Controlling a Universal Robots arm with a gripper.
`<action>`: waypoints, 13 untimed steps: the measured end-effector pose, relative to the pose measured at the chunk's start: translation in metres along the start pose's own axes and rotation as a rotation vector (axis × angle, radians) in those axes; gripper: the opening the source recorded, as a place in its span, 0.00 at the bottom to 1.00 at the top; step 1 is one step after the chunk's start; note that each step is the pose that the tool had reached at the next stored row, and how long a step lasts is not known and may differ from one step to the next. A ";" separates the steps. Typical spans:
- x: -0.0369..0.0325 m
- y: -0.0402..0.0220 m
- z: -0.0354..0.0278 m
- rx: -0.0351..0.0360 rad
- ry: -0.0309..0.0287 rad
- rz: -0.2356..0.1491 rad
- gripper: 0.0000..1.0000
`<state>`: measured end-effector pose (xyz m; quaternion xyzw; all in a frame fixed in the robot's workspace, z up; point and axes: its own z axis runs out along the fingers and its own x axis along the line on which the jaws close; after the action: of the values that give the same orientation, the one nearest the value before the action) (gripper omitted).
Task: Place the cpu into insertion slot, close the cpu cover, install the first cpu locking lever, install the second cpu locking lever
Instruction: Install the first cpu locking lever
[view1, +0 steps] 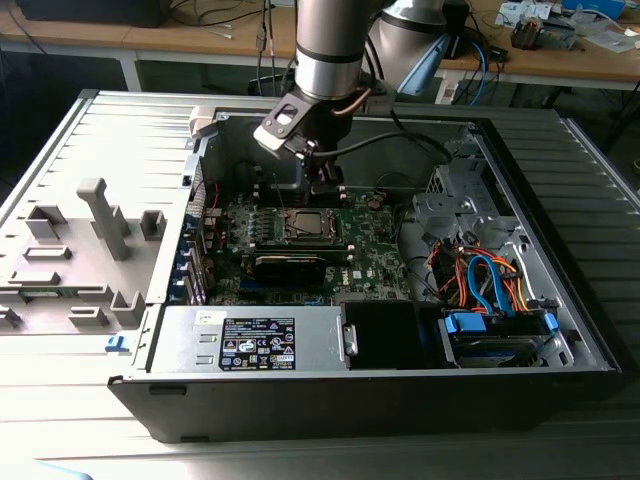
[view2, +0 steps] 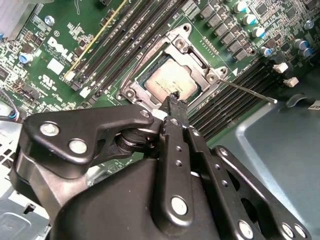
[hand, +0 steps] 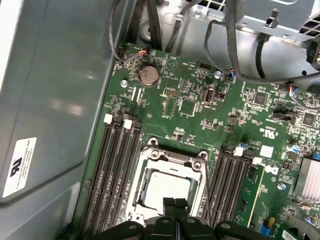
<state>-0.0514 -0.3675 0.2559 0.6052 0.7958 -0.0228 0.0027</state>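
While I hung over the open metal computer case (view1: 400, 395), my black end effector (view1: 326, 186) pointed down at the big green circuit board (view1: 375, 245) inside it. My two fingers were pressed tight together, and nothing was held between them.

In both wrist views my fingertips (view2: 175, 102) sat right at one edge of the small flat square cpu with the silvery-grey metal top (view2: 172, 80). I could not tell if they touched it. The cpu lay flat inside the small dark square insertion slot (view1: 305, 226) in the middle of the board. The thin square silver metal cpu cover (hand: 172, 160) was down around the cpu, so the shiny top showed through its big window.

In the second wrist view, a thin silver metal rod (view2: 245, 90) stuck out from one corner of the cover and reached across some of the long black memory slots (hand: 112, 170). Those slots ran along two sides of the insertion slot.

In the first wrist view, a round silver coin battery (hand: 148, 74) sat on the board, well apart from the cpu and near the grey case wall.

In the exterior view, a long black block (view1: 290, 265) lay just beside the insertion slot. A bunch of blue and orange cables (view1: 490, 280) lay on the exterior view's right.
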 end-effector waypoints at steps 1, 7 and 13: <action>0.0000 0.0000 0.0000 -0.0001 -0.0001 -0.005 0.11; 0.0000 0.0000 0.0000 -0.0011 -0.0012 -0.036 0.11; 0.0000 0.0000 0.0000 -0.0024 -0.0025 -0.077 0.11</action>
<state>-0.0514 -0.3675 0.2559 0.5741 0.8185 -0.0227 0.0035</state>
